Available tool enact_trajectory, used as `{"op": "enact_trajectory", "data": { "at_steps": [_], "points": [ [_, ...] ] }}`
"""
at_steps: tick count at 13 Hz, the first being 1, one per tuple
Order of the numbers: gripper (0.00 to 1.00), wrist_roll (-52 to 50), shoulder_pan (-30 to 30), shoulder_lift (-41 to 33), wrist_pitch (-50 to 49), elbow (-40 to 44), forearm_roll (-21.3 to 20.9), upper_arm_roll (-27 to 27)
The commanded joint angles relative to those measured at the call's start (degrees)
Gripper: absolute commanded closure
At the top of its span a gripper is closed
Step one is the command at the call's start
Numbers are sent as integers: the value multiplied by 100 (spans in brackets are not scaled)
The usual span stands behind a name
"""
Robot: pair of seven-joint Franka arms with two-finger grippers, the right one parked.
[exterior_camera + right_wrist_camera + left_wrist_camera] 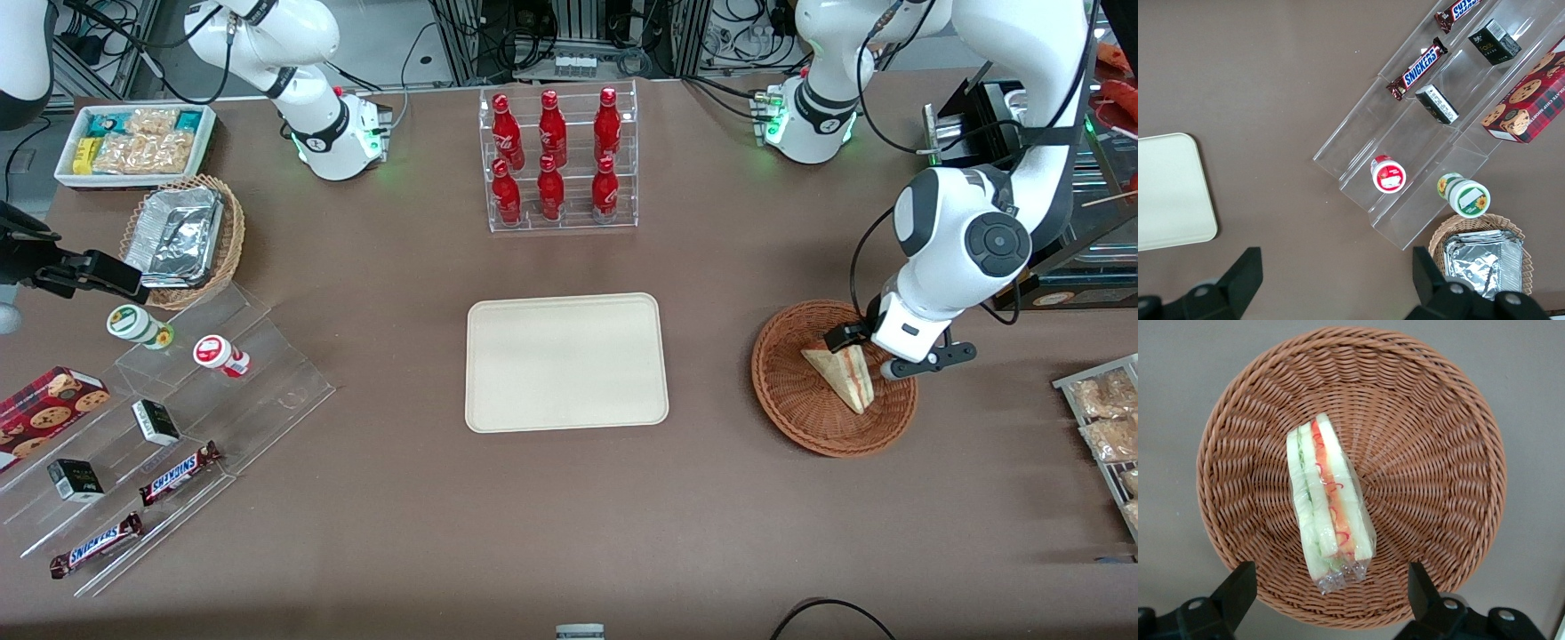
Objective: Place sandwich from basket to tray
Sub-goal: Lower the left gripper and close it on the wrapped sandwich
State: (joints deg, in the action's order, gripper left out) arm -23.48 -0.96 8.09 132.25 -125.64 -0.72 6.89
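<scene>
The sandwich [843, 373], a wrapped triangular wedge with red, orange and green layers, lies in the round reddish-brown wicker basket [787, 391] toward the working arm's end of the table. It also shows in the left wrist view [1328, 503], inside the basket [1431, 453]. My left gripper [876, 348] hovers above the basket's rim, over the sandwich's wide end. In the wrist view the gripper [1331, 587] is open, its fingers [1238, 590] wide apart and holding nothing. The cream-beige tray [566, 361] lies flat at the table's middle and carries nothing.
A clear rack of red bottles [558, 158] stands farther from the front camera than the tray. Toward the parked arm's end are a tan wicker basket with foil containers [182, 236], a white snack box [136, 142] and clear steps with snacks [169, 427]. Packets [1107, 418] lie beside the reddish-brown basket.
</scene>
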Motion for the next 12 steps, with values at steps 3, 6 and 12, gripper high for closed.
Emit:
{"op": "enact_trajectory", "data": {
  "at_steps": [3,6,12],
  "points": [
    [0,-1411,-71,174,554,-118,36,32],
    [0,-1818,-115,298,600,-110,36,40],
    [0,-1801,-80,614,609,-66,-7,40]
  ]
}}
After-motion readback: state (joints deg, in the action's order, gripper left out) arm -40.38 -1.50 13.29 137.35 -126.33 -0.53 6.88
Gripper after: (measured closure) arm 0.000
